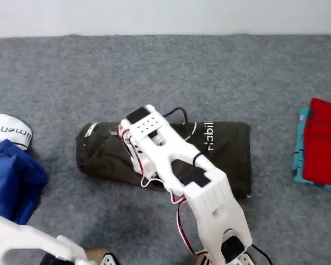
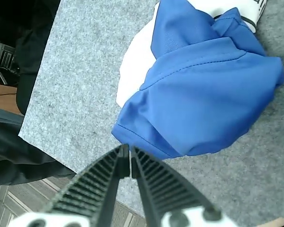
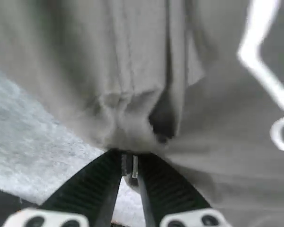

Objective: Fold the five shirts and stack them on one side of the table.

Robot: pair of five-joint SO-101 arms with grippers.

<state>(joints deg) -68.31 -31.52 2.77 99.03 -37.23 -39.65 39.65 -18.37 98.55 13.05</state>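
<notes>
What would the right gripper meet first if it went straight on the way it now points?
Most likely the dark shirt: the right gripper points at its bunched edge, just ahead of the tips. Depth is unclear; it may be touching the cloth.

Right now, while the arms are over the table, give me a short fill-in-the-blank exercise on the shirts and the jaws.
1. The shirt lying on the teal shirt is ____.
2. The dark shirt lies in the ____ of the table.
3. The blue shirt is bunched up against a ____ one.
4. The left gripper has its jaws ____.

Missing words: red; middle; white; shut.
</notes>
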